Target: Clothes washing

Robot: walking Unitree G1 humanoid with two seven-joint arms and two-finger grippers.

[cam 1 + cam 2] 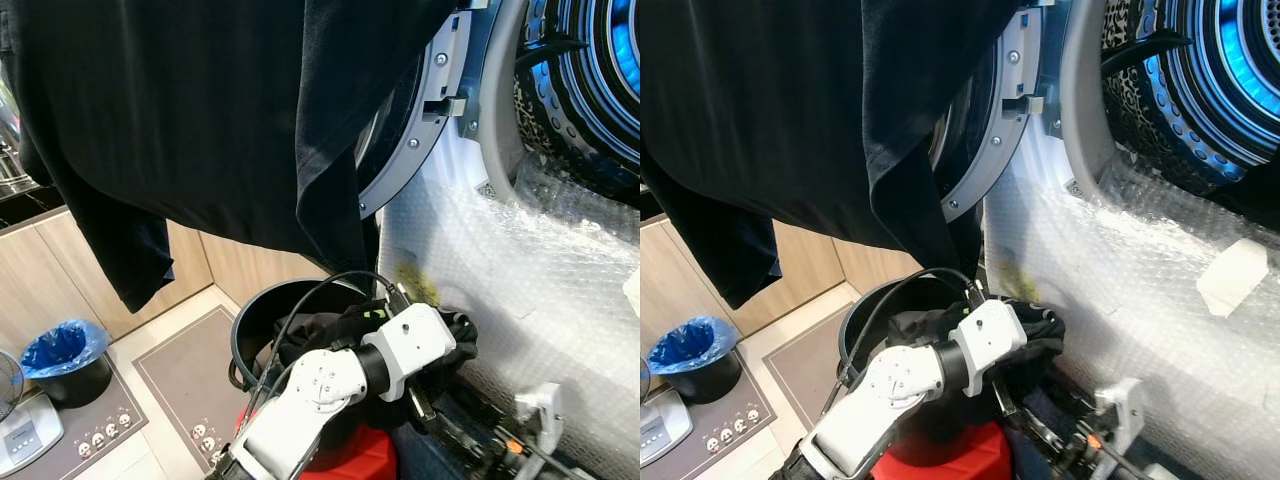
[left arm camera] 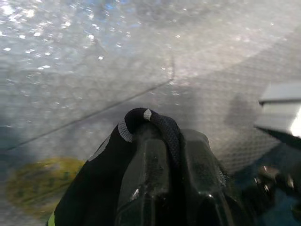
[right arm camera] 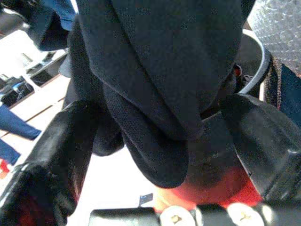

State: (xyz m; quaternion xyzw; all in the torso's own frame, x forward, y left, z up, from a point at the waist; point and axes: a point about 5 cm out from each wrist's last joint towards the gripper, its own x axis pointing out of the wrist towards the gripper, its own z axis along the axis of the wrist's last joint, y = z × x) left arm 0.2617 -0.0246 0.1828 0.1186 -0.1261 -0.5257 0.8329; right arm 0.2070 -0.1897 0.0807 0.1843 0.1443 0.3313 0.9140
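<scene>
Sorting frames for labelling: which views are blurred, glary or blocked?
Left wrist view: soft focus, glints on the clear bubble wrap. Right wrist view: dark draped garment blurred at close range. Eye views: sharp, the garment blocks the upper left; blue glare in the washer drum.

Head stereo pair looks forward and down, close in on the washing machine door [image 1: 420,110] at about 1 o'clock, both eyes sharing the black bucket [image 1: 865,310] at 6. Left wrist cam sits super close, staring along its claw [image 2: 160,155] at bubble wrap [image 2: 70,84]. Right wrist cam looks along its claw [image 3: 160,141], dark garment [image 3: 160,70] right against the lens.
</scene>
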